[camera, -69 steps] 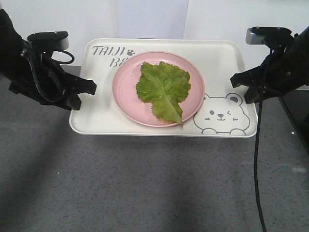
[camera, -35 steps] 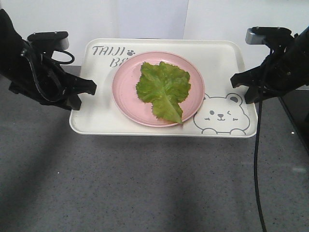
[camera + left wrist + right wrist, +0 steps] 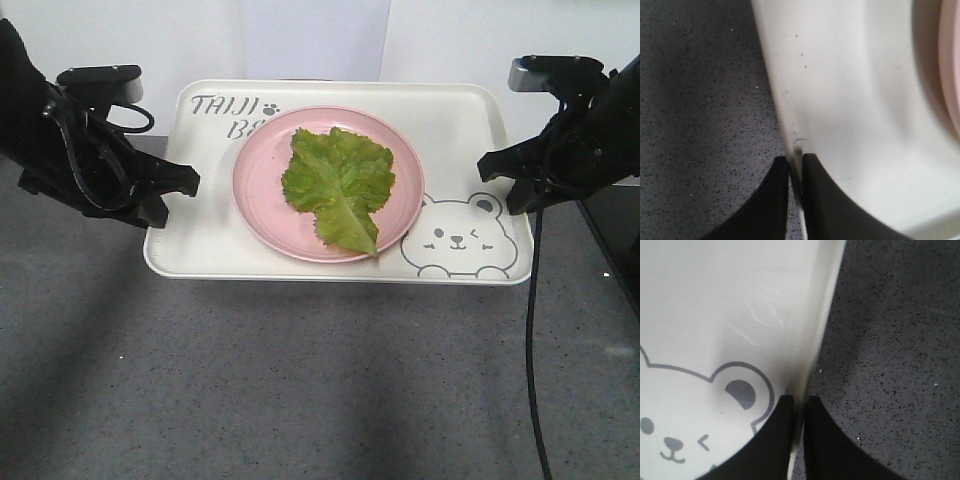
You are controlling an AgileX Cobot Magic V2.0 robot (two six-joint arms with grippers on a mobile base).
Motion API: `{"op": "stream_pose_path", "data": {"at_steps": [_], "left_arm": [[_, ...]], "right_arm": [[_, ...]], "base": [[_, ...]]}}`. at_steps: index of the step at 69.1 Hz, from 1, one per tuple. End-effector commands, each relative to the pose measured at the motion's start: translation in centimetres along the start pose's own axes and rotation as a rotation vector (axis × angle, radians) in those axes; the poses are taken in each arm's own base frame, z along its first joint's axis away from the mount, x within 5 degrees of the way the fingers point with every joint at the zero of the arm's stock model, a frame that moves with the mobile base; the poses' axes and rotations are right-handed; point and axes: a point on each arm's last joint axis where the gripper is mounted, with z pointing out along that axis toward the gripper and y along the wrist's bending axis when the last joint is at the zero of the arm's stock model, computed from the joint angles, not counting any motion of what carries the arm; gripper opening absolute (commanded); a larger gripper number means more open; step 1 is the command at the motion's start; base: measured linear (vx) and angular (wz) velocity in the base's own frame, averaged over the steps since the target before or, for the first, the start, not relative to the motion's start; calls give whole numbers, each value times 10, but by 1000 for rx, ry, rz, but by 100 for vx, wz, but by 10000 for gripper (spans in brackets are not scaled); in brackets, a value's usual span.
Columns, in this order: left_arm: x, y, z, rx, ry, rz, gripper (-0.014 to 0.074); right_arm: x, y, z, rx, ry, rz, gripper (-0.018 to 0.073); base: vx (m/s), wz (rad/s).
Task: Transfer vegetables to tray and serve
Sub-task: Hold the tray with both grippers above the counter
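The green crinkly lettuce leaf (image 3: pixel 340 186) lies on a round pink plate (image 3: pixel 262 195) that sits on the cream-white tray (image 3: pixel 200 245) with grey lettering and a winking bear. My left gripper (image 3: pixel 178 188) is shut on the tray's left rim (image 3: pixel 790 140), one finger inside and one outside. My right gripper (image 3: pixel 497 178) is shut on the tray's right rim (image 3: pixel 812 350), beside the bear's ear (image 3: pixel 740 392). The lettuce does not show in either wrist view.
The tray is held up above a dark grey speckled tabletop (image 3: pixel 320 380). A white wall stands behind it. A black cable (image 3: pixel 531 330) hangs from my right arm down across the table's right side.
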Motion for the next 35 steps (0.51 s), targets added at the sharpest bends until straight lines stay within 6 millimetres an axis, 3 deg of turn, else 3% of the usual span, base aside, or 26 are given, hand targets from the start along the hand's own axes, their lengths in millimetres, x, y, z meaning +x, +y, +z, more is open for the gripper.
{"op": "stream_pose_path", "data": {"at_steps": [1, 35], "left_arm": [[-7, -19, -28, 107, -140, 9, -6], [-7, -19, -28, 107, -140, 9, -6]], "right_arm": [[-6, 14, -27, -63, -121, -18, -6], [-6, 14, -27, -65, -122, -17, -6]], "base": [[0, 0], [0, 0]]}}
